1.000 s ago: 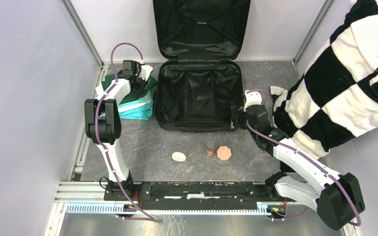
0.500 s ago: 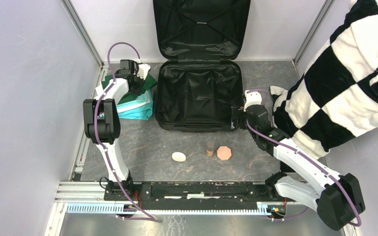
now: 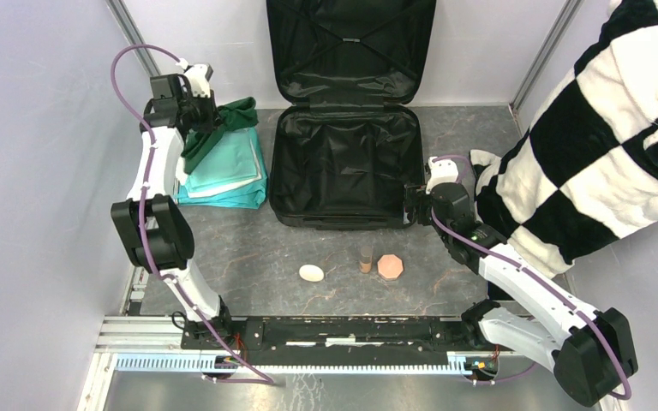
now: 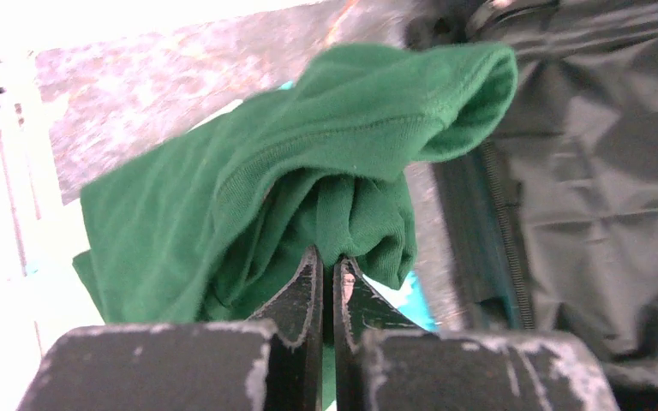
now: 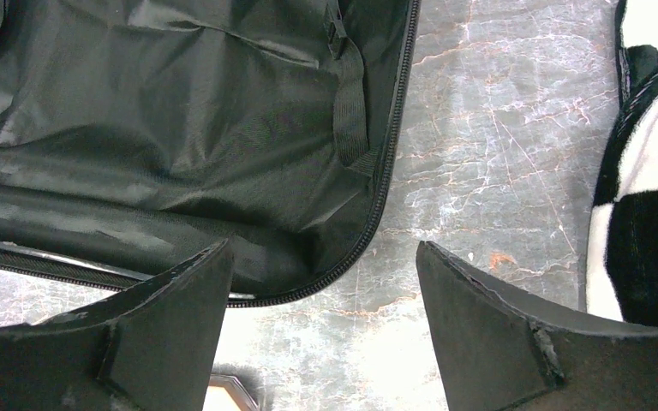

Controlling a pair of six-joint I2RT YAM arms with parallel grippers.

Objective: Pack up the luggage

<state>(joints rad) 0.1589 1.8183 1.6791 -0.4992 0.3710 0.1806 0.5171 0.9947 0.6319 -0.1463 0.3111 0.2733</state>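
Note:
The black luggage [image 3: 345, 167] lies open at the back middle, lid [image 3: 349, 51] up against the wall, black lining showing and nothing inside; it also shows in the right wrist view [image 5: 171, 128] and the left wrist view [image 4: 600, 188]. My left gripper [image 3: 195, 111] is shut on a dark green garment [image 3: 223, 124], lifted above a folded teal and white clothes pile [image 3: 223, 171]; the left wrist view shows the fingers pinching the green cloth [image 4: 326, 188]. My right gripper [image 3: 413, 205] is open and empty above the floor by the luggage's front right corner.
A white oval object [image 3: 311, 273], a small brown cylinder [image 3: 365, 259] and a pink octagonal item [image 3: 390, 267] lie in front of the luggage. A black-and-white checkered blanket [image 3: 600, 145] fills the right side. Walls close in left and back.
My left gripper has risen and moved back-left, pulling the green garment up off the clothes pile. The right arm has not moved.

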